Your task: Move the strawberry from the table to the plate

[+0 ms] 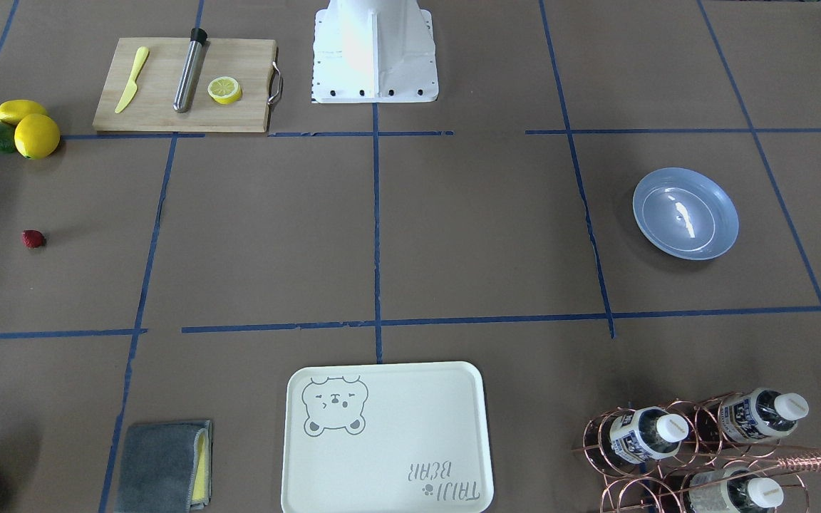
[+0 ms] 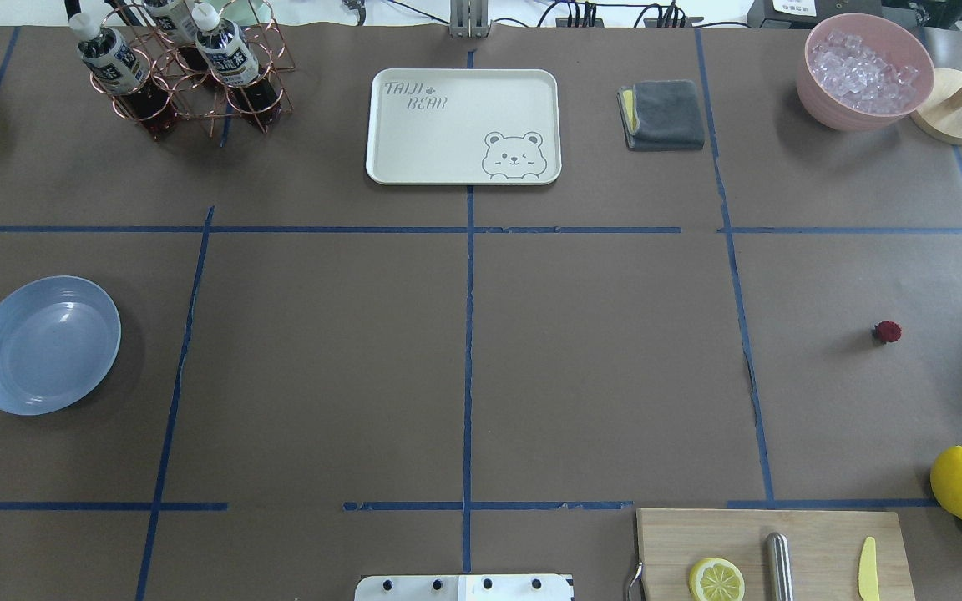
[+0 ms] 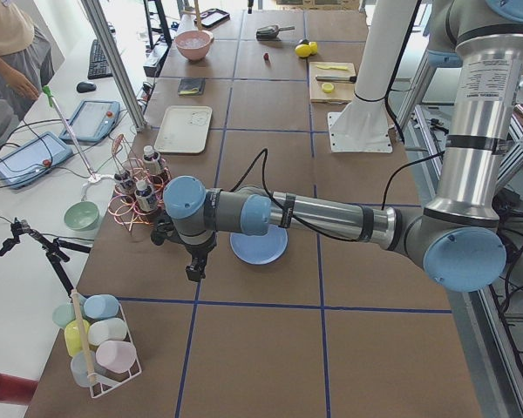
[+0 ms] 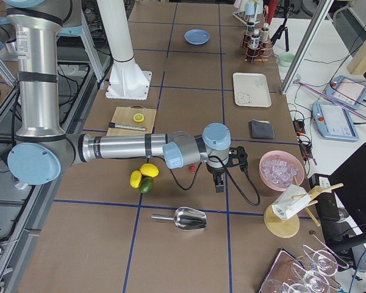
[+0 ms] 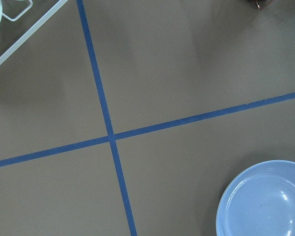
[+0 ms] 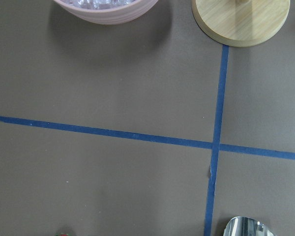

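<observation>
The strawberry (image 1: 33,239) (image 2: 888,331), small and dark red, lies alone on the brown table (image 2: 598,359) on the robot's right side. Its tip peeks in at the bottom edge of the right wrist view (image 6: 64,233). The light-blue plate (image 1: 685,213) (image 2: 45,344) (image 5: 265,201) sits empty far across on the robot's left side. My left gripper (image 3: 193,271) hangs pointing down beside the plate (image 3: 259,246). My right gripper (image 4: 220,184) hangs near the ice bowl, a short way from the strawberry. Both show only in side views, so I cannot tell whether they are open or shut.
A cutting board (image 1: 182,85) carries a lemon half, a yellow knife and a steel rod. Two lemons and an avocado lie near the strawberry. A bear tray (image 1: 385,438), folded cloth (image 1: 164,467), bottle rack (image 1: 695,442), ice bowl (image 2: 863,71) and steel scoop (image 4: 186,218) also stand around.
</observation>
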{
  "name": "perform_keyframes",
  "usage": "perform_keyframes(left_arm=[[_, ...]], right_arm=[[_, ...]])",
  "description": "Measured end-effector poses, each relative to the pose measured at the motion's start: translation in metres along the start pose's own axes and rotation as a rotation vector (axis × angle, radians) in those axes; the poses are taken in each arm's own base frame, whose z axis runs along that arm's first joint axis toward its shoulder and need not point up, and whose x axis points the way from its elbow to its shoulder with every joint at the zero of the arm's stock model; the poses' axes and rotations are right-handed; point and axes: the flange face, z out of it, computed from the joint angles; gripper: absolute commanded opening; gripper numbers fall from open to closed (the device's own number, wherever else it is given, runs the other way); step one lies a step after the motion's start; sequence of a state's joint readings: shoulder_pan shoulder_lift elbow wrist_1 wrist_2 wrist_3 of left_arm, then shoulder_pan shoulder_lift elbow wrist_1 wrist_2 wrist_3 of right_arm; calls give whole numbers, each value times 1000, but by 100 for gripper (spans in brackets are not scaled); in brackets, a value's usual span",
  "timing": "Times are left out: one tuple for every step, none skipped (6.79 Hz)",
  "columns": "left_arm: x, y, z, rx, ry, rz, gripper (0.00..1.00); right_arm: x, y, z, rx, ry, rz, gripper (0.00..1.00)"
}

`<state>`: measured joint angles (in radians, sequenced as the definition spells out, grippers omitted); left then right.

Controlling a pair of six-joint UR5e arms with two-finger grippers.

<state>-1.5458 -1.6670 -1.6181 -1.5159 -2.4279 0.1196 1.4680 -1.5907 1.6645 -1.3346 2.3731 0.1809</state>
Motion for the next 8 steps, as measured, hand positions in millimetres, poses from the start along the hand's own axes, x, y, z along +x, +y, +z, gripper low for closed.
perform_keyframes(left_arm=[[-1,2,-4,4,0,-6,100],[3,0,-11,7,0,-17,100],[8,-4,-16,3,0,-29,100],[9,-5,-18,0,-3,-31,100],[10,-5,-17,-2,-10,-30,100],[9,-5,-17,-3,-13,-29,100],[9,-6,-16,2,-14,-22,100],[9,-7,-11,8,-15,-2,100]], right_arm=[[0,0,0,0,0,0,100],[-1,-1,-1,1,0,0,100],[-2,-2,-1,3,-1,-1,100],[-3,-4,-2,5,-2,0,100],[-6,-6,-1,4,-4,0,100],[-10,-7,1,0,-5,-8,100],[-12,-8,3,-3,-7,-16,100],[-13,-8,4,-6,-8,-20,100]])
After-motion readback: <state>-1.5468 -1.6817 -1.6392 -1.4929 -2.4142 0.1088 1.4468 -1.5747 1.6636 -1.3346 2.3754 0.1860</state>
